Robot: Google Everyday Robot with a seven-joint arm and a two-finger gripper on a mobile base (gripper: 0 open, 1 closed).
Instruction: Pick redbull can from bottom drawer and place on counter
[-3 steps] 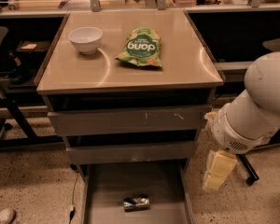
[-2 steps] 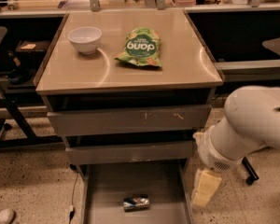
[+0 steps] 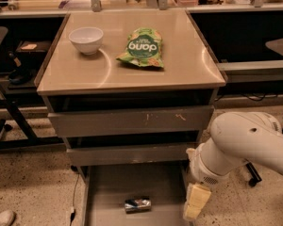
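Though lower, end effector (image 3: 192,211) beside drawer (image 3: 127,185)

Gripper (image 3: 195,210) lower & left, nr bottom drawer (image 3: 132,185).

Surface (image 3: 85,74) gleamed glossy beige; redbull can (image 3: 137,204) shone metallic on matt grey bottom drawer (image 3: 113,187); smooth cream end effector (image 3: 196,208) at its right rim.

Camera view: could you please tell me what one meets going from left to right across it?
The bowl → snack bag → gripper, low at the right edge of the open bottom drawer. The can lies within the bag's span, so I leave it out.
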